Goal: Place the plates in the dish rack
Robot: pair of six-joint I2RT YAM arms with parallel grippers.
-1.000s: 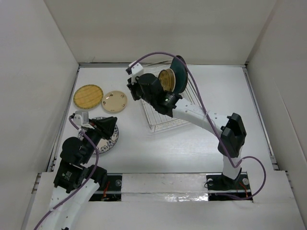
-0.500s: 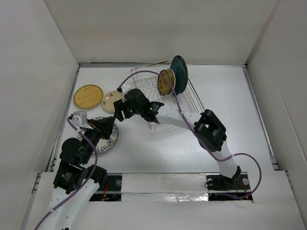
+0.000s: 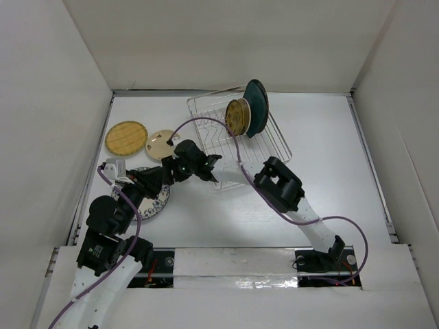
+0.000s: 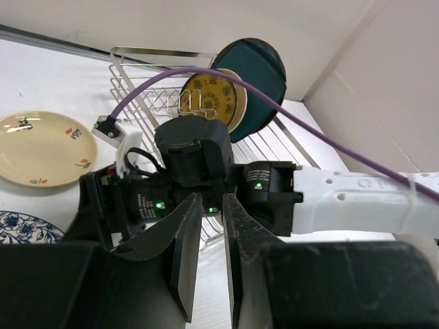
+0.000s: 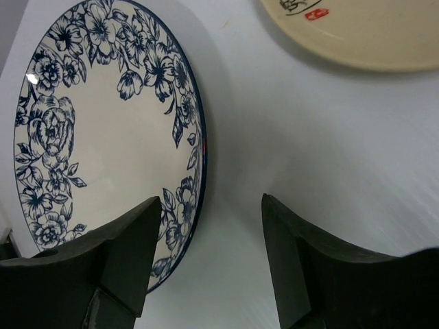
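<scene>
Right gripper [image 5: 209, 257] hangs with fingers spread over the blue-patterned plate's [image 5: 103, 144] rim, well left of the dish rack [image 3: 274, 140]. Left gripper [image 4: 211, 264] is nearly closed, holding nothing. Teal plate [image 3: 258, 106] and gold plate [image 3: 238, 116] stand racked; three lie outside.

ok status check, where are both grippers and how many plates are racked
Right gripper open, empty, low beside the blue-patterned plate. Left gripper near shut, empty, close by. Teal plate and gold plate upright in the dish rack. Arms crowd each other.
</scene>
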